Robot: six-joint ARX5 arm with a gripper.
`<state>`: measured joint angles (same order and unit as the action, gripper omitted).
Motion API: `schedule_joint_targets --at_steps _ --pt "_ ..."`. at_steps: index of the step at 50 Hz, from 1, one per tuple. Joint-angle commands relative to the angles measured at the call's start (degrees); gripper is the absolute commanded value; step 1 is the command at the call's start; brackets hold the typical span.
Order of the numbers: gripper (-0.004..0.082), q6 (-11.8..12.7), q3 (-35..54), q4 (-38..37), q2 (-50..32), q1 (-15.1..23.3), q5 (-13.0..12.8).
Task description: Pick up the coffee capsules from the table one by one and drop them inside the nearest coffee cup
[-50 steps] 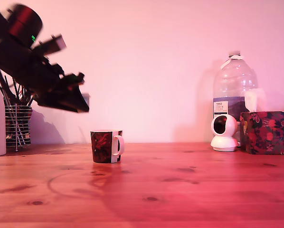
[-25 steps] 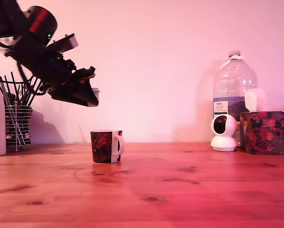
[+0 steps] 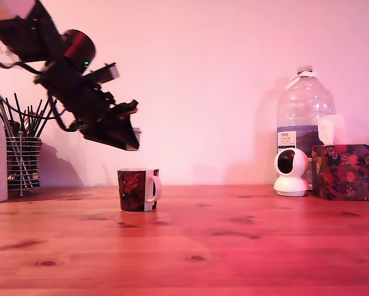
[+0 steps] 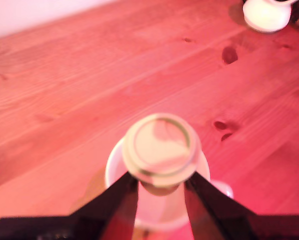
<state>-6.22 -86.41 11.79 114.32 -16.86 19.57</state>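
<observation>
Utensil holder [image 3: 23, 161]: far left of the exterior view, on the table [image 3: 234, 246].
Gripper [image 3: 132, 137]: above the coffee cup [image 3: 137, 190], pinching a coffee capsule [image 4: 160, 147] between its fingers [image 4: 120, 200], flat rim facing out.
Coffee cup: directly below the capsule, white rim visible in the wrist view.
Bottle [image 3: 304, 117], white camera [image 3: 291, 172], tissue box [image 3: 342, 171]: far right.

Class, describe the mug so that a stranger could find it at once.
Start from the wooden table. Toward the exterior view's left, right under the robot's gripper, stands the mug. It is the only small dark floral cup with a white handle; the floral tissue box is square.
</observation>
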Motion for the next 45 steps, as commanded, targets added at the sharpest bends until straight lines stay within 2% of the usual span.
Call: schedule_joint_targets --at_steps 1,15,26,45 --pt "0.0201 -0.3 -1.0 0.2 2.4 -0.8 0.1" --pt "0.02 -0.9 -1.1 0.7 4.3 -1.2 -1.2" --pt "0.0201 -1.4 -1.1 0.6 4.5 -1.2 -3.5" --pt "0.0201 -1.4 -1.1 1.0 4.5 -1.2 -3.5"
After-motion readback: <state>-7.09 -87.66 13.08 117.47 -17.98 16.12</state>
